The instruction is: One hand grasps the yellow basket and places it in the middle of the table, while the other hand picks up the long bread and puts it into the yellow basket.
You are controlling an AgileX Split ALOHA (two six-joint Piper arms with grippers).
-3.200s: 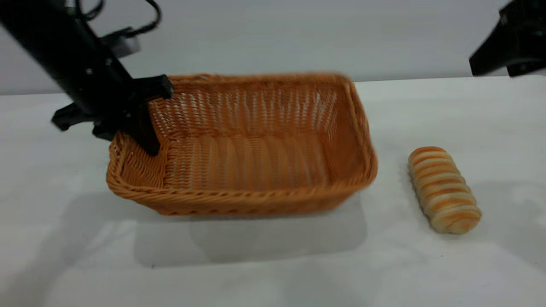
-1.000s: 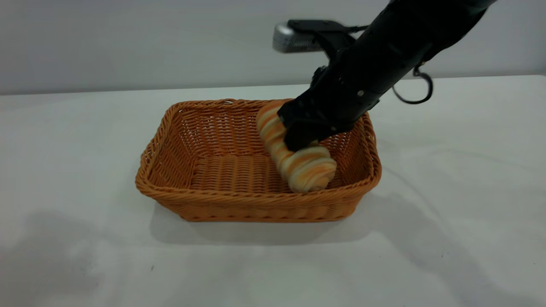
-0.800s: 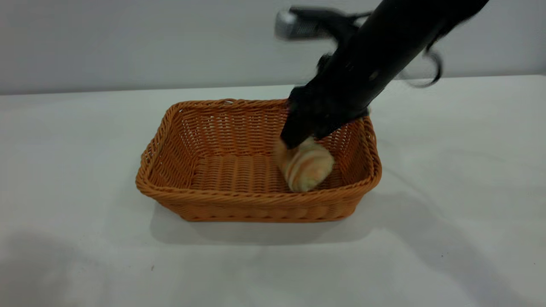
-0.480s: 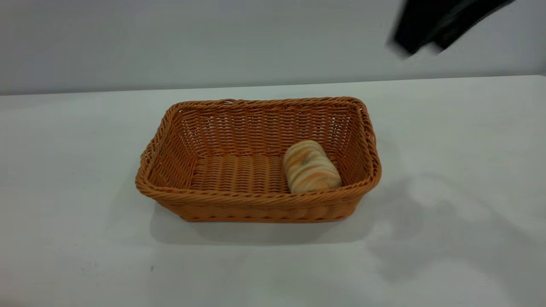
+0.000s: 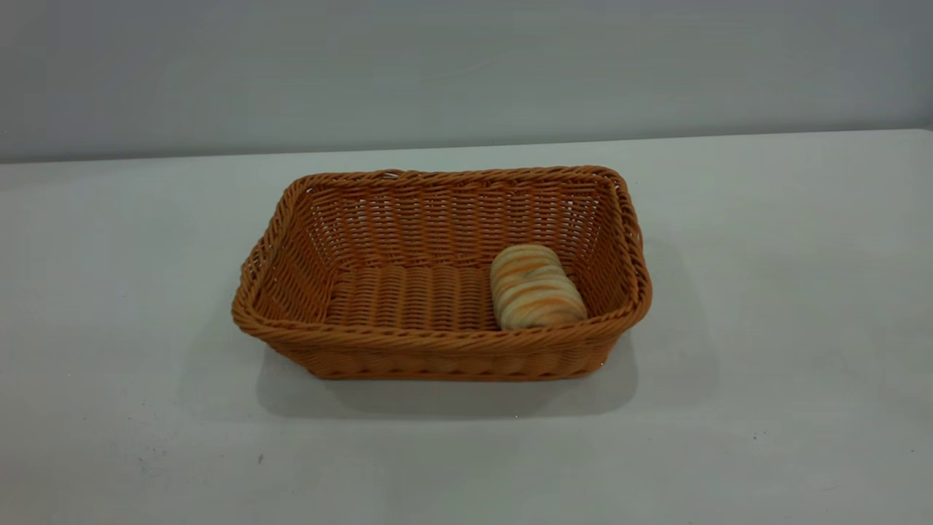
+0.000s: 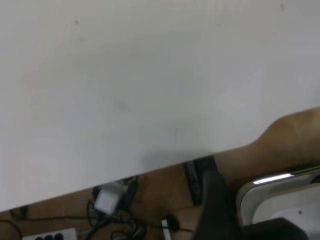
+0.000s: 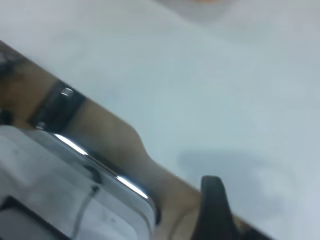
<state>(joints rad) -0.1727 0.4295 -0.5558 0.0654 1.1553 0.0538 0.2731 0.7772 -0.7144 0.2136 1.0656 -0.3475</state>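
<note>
The yellow basket (image 5: 437,343) stands flat near the middle of the white table (image 5: 787,248) in the exterior view. The long bread (image 5: 536,288) lies inside it, on the bottom at its right end, close to the right wall. Neither arm shows in the exterior view. My left gripper (image 6: 215,200) shows only as a dark part in the left wrist view, beyond the table's edge, holding nothing that I can see. My right gripper (image 7: 214,200) shows the same way in the right wrist view, at the table's edge. The bread is out of both wrist views; a sliver of the basket shows at the top edge of the right one.
A few dark specks (image 5: 260,459) mark the table's front. The left wrist view shows the table's edge, a brown floor with cables and a power strip (image 6: 50,234), and a white housing (image 6: 285,200). The right wrist view shows a silver-edged housing (image 7: 75,190).
The right gripper let go of the bread in the basket, rose to the upper right and left the exterior view. The bread settled flat at the basket's right end.
</note>
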